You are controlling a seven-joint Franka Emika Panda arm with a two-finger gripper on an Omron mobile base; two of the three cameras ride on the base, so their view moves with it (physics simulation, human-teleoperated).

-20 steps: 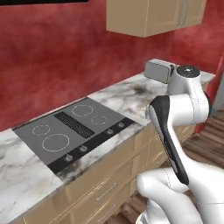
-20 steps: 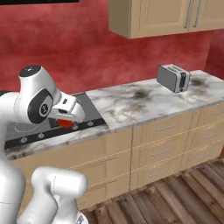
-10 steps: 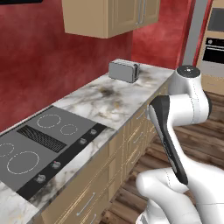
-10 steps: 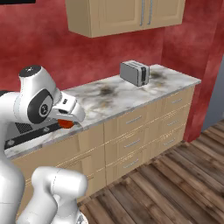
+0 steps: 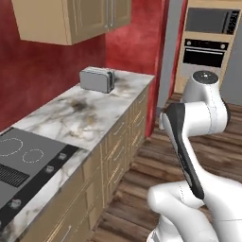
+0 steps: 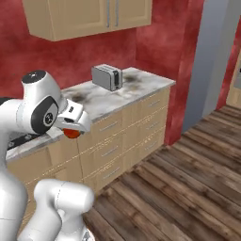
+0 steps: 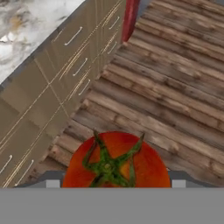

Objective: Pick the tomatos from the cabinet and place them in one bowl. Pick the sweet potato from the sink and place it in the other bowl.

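Here, the white marble bench (image 6: 141, 84) carries a silver metal toaster (image 6: 107, 77). Left of the toaster and off the bench's front edge, the tool (image 6: 71, 127) grips a round glossy red tomato (image 7: 116, 162), above the brown wooden plank floor (image 7: 175, 87).

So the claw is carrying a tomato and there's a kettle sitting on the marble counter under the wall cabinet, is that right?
Not quite. The claw does carry a tomato, but the thing on the marble counter under the wall cabinet is a silver toaster, not a kettle. The left base view shows its slots on top.
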